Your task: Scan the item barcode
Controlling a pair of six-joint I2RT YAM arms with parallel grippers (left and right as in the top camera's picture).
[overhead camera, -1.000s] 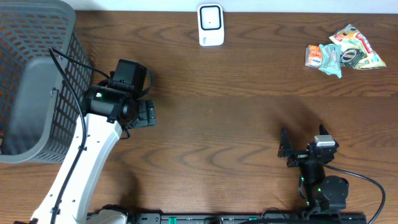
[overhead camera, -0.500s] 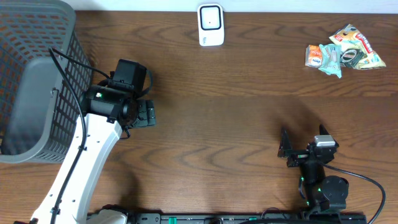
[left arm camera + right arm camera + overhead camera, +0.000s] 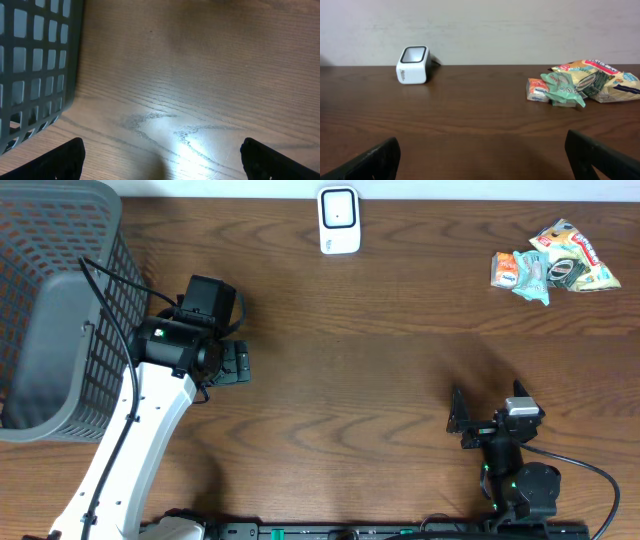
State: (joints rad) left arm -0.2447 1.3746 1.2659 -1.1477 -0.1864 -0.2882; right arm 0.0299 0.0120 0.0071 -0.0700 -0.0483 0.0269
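"While both arms wait over the table (image 3: 380,350), how do the grippers stand?"

"On the left gripper (image 3: 162,160) the 2 fingers are spread wide over bare wood with nothing between them, just beside the grey mesh basket (image 3: 60,310). The right gripper (image 3: 482,155) is spread wide too and empty. It sits low near the front edge, looking across the table."

"Where are the things to scan?"

"The snack packets (image 3: 552,265) lie in a small heap at the far right corner: an orange packet (image 3: 538,90), a green packet (image 3: 562,89) and a yellow bag (image 3: 600,80), all touching. The heap is well apart from both grippers."

"And the scanner?"

"The white scanner (image 3: 339,220) stands at the far edge near the middle, well left of the heap, with its dark window tilted upward."
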